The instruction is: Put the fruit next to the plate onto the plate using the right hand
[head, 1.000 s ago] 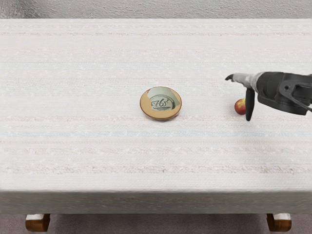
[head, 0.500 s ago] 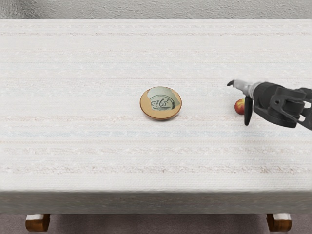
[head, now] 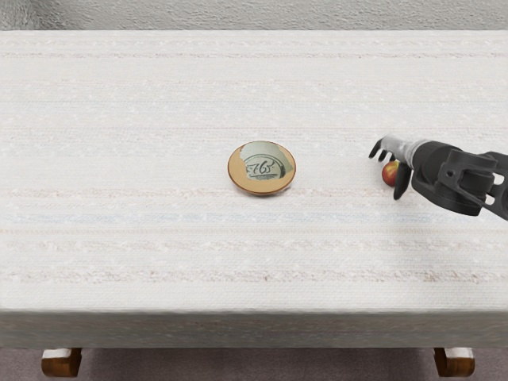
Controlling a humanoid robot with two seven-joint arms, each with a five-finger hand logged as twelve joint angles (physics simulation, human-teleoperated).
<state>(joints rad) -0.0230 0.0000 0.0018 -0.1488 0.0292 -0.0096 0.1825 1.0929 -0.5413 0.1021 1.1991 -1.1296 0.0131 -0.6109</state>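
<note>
A small red and yellow fruit (head: 389,172) lies on the white table, well to the right of the plate (head: 262,168). The plate is round with a tan rim and a pale patterned centre, and nothing lies on it. My right hand (head: 390,165) reaches in from the right edge and hovers over the fruit. Its fingers (head: 379,148) curve down past the fruit's far side and the thumb (head: 402,181) hangs on its near side. The fingers are spread around the fruit and I see no closed grasp. Part of the fruit is hidden behind the hand.
The white table (head: 159,238) stretches wide to the left and front. Its front edge runs along the bottom, with wooden feet (head: 61,362) showing below. No other objects stand on it.
The right hand has dropped lower and drawn slightly right over the fruit, with the fingers curling downward around it. The fruit and plate have not moved.
</note>
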